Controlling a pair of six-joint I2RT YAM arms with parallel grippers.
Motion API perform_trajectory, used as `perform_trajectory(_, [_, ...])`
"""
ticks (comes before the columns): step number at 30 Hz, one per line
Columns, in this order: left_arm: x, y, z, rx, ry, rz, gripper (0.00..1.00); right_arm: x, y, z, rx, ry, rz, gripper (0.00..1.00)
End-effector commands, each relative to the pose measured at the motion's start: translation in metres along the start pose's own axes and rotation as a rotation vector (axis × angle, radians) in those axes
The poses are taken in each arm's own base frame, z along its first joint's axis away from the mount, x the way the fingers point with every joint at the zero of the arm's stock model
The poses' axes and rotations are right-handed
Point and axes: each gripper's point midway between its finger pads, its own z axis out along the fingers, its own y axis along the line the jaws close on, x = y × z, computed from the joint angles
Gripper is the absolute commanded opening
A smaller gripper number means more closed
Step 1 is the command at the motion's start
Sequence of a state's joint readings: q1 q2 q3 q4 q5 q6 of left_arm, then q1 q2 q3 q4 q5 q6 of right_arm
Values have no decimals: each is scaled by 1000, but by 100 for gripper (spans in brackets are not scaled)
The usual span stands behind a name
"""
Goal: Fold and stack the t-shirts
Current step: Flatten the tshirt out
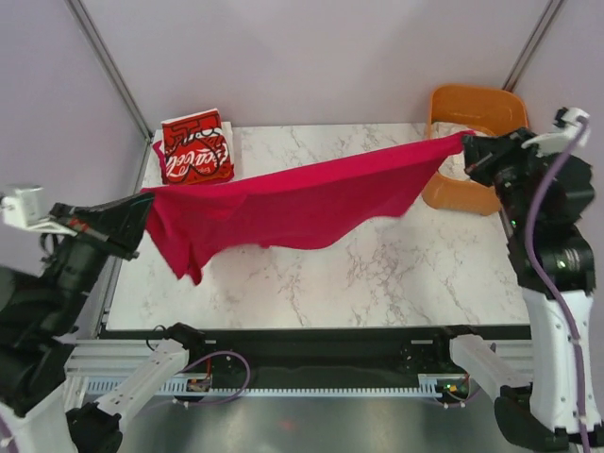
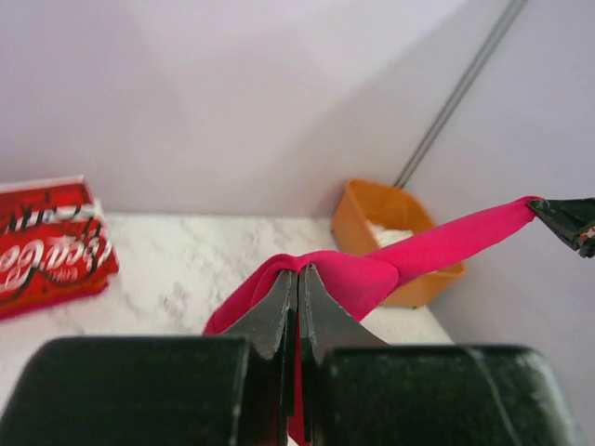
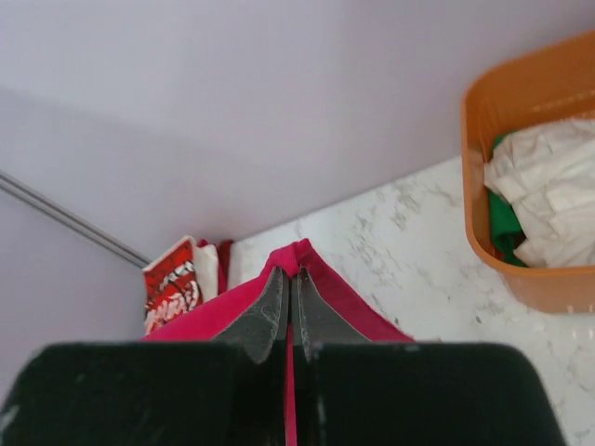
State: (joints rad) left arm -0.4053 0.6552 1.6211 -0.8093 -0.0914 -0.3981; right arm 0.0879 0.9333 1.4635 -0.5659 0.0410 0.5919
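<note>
The plain crimson t-shirt (image 1: 293, 203) hangs stretched in the air above the marble table (image 1: 377, 283), held at both ends. My left gripper (image 1: 143, 196) is shut on its left end; in the left wrist view (image 2: 299, 271) cloth bunches round the closed jaws. My right gripper (image 1: 464, 142) is shut on its right end, also seen in the right wrist view (image 3: 291, 272). The folded Coca-Cola t-shirt (image 1: 195, 148) lies on a small stack at the table's back left. Off-white shirts (image 3: 548, 200) lie in the orange tub (image 1: 477, 113).
The orange tub (image 3: 507, 269) stands at the table's back right and also holds a green cloth (image 3: 507, 232). The table's near edge runs along the black rail (image 1: 302, 340). Pale lilac walls close in the back and sides.
</note>
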Motion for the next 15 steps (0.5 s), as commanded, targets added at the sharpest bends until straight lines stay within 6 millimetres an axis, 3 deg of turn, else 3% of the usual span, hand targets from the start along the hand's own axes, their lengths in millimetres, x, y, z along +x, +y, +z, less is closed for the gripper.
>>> perform_trajectory(1, [-24, -32, -20, 163, -6, 137, 2, -34, 12, -57, 7, -60, 8, 0])
perform_trajectory(2, [-44, -42, -36, 202, -56, 142, 2, -53, 22, -78, -23, -113, 1, 0])
perform_trajectory(5, [-65, -64, -70, 311, -103, 174, 2, -73, 23, -124, -18, -191, -10, 0])
perform_trajectory(8, [-68, -81, -89, 411, -104, 191, 2, -86, 21, -164, -18, -262, -6, 0])
perform_trajectory(11, [-64, -88, -89, 450, -78, 174, 2, -85, 14, -176, -3, -275, -1, 0])
perform_trajectory(14, [-55, -79, -65, 389, -26, 154, 2, -74, 7, -161, 29, -230, -14, 0])
perform_trajectory(15, [-46, -73, -45, 349, 16, 148, 2, -67, 3, -148, 53, -198, -20, 0])
